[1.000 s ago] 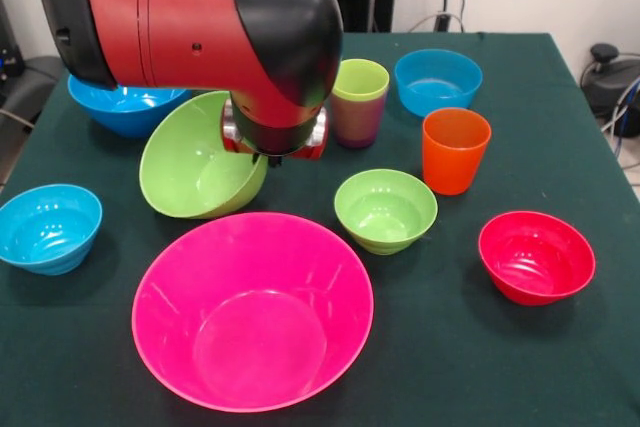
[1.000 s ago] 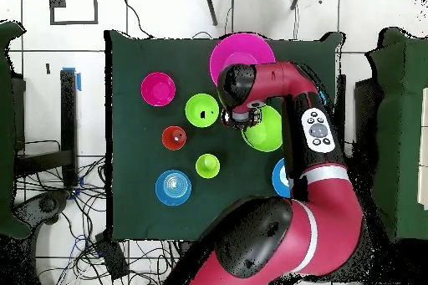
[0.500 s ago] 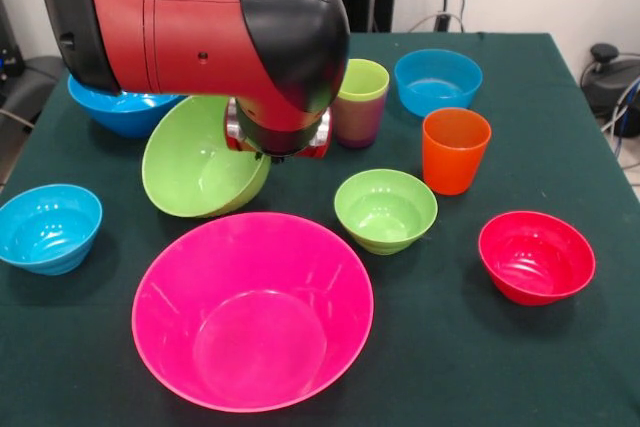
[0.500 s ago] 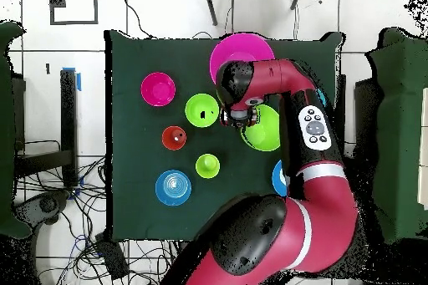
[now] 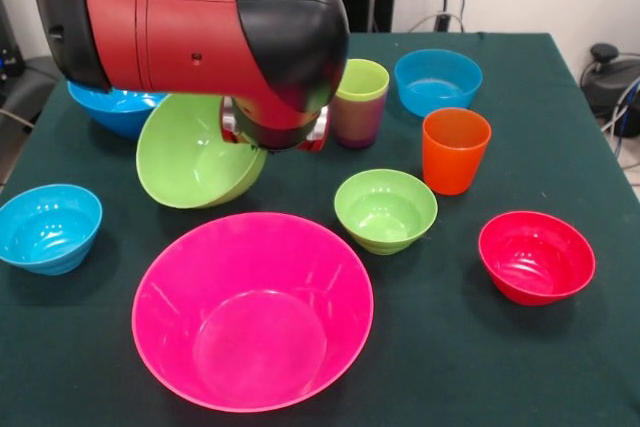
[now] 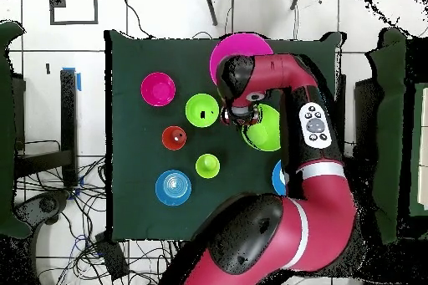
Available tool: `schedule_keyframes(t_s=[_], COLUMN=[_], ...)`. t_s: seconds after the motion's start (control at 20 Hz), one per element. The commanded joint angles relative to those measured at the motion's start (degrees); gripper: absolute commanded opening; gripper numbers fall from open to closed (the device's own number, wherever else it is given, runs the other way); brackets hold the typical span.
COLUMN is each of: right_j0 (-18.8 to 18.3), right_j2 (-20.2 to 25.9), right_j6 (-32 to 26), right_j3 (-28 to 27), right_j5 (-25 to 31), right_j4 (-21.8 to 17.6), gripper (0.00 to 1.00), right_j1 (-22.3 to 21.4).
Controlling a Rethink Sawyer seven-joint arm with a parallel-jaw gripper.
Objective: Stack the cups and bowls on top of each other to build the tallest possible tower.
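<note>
My gripper (image 5: 272, 135) is shut on the rim of the large green bowl (image 5: 195, 162), which hangs tilted just above the cloth behind the huge pink bowl (image 5: 252, 312); the arm's wrist hides most of the fingers. The pink bowl is empty. A lime green cup (image 5: 360, 80) sits inside the purple cup (image 5: 357, 122). The orange cup (image 5: 455, 150) stands alone. Around them lie the small green bowl (image 5: 385, 209), the red bowl (image 5: 536, 257), two light-blue bowls (image 5: 437, 80) (image 5: 48, 227) and the large blue bowl (image 5: 115, 107). From overhead the gripper (image 6: 236, 117) sits at the large green bowl's (image 6: 267, 131) edge.
The dark green table (image 5: 560, 367) ends close to the red bowl on the right and to the pink bowl at the front. The arm (image 5: 190, 27) reaches in over the large blue bowl and blocks the view of the table's middle back.
The large green bowl has risen a little with the gripper in the front view, tilting more. The other bowls and cups have not moved.
</note>
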Motion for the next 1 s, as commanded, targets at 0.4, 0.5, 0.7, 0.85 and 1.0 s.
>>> schedule_keyframes(t_s=[0.4, 0.5, 0.7, 0.85, 1.0], right_j0=[3.0, 3.4, 4.4, 5.8, 7.3], right_j2=[2.6, 2.5, 2.6, 2.3, 1.6], right_j6=[-21.4, -21.8, -22.1, -21.3, -17.7], right_j3=[-7.9, -8.6, -10.6, -11.3, -9.7], right_j5=[9.5, 10.3, 11.8, 13.2, 14.3], right_j4=[-3.4, -3.5, -3.9, -3.9, -2.3], gripper=[0.0, 0.0, 0.0, 0.0, 0.0], right_j1=[0.0, 0.0, 1.2, 1.2, -0.3])
